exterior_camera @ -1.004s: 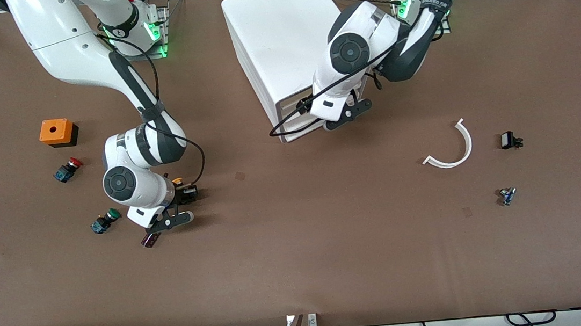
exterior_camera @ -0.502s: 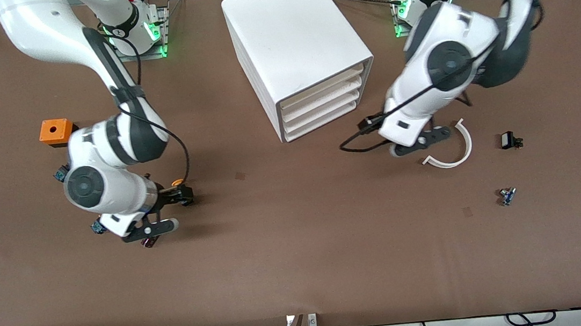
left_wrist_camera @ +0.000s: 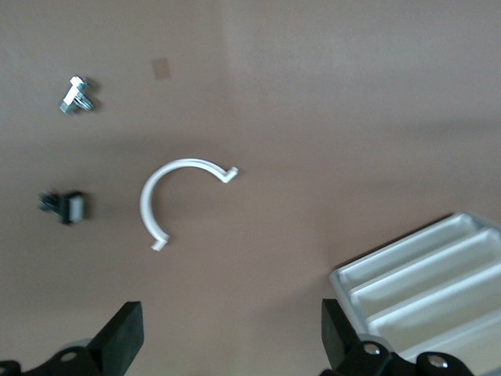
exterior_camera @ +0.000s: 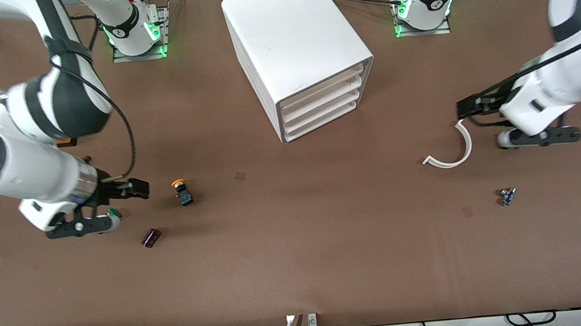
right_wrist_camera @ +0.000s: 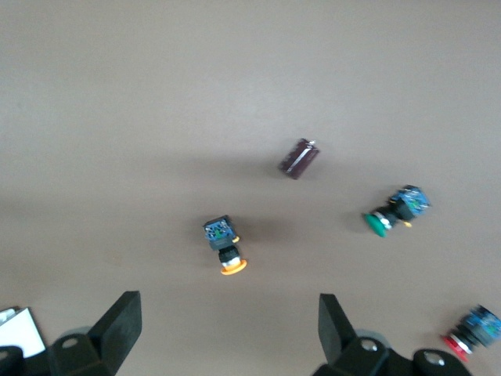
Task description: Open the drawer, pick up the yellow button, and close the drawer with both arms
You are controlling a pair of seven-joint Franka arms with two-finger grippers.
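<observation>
Button point(exterior_camera: 182, 191) lies loose on bench, cabinet point(exterior_camera: 296, 49) drawers shut. Right gripper point(right_wrist_camera: 227, 329) nearer button, fingers spread, empty. Left gripper point(left_wrist_camera: 231, 345) near white arc point(exterior_camera: 452, 148), fingers spread.

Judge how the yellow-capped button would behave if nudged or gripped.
The button lies on its side on the table, so its round cap probably lets it roll. It looks small and stiff, likely light. It could slip from a pinch on the cap.
</observation>
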